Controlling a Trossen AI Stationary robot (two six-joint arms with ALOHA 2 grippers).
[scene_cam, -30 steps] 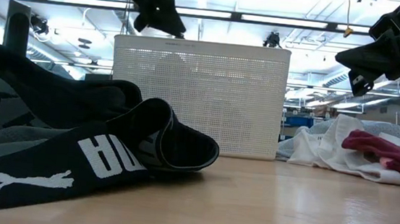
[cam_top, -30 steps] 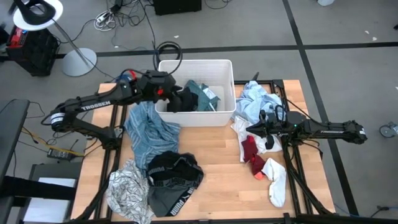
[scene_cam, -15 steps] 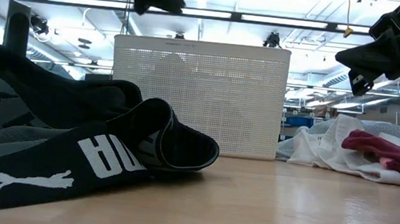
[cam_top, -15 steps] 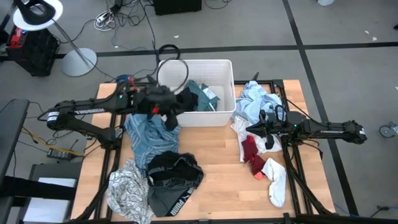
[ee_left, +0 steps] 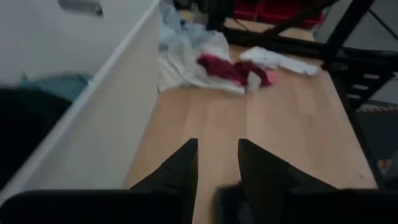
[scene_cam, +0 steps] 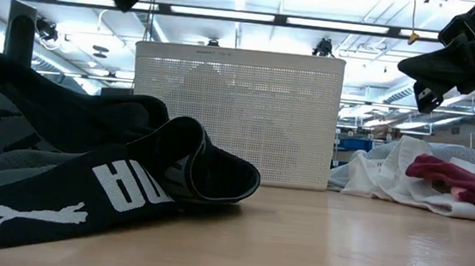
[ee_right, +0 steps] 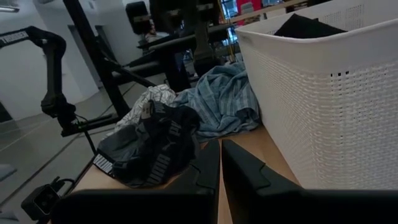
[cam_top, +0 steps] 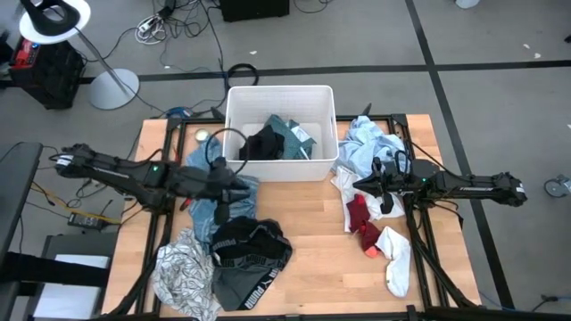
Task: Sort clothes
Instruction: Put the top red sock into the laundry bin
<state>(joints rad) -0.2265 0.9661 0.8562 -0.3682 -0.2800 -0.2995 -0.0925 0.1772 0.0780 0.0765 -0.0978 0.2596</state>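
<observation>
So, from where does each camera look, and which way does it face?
High view: above the table, facing straight down; both arms show.
Low view: table height, facing the white tub; dark arm parts hang overhead.
Left wrist view: along the tub wall toward the red socks; own fingers apart.
Right wrist view: toward the Puma shorts; own fingers shut.
All four show the tub.

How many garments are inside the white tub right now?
2 show: a black garment at the white plastic tub's front left and a teal shirt beside it, toward the right arm. More may lie beneath.
</observation>
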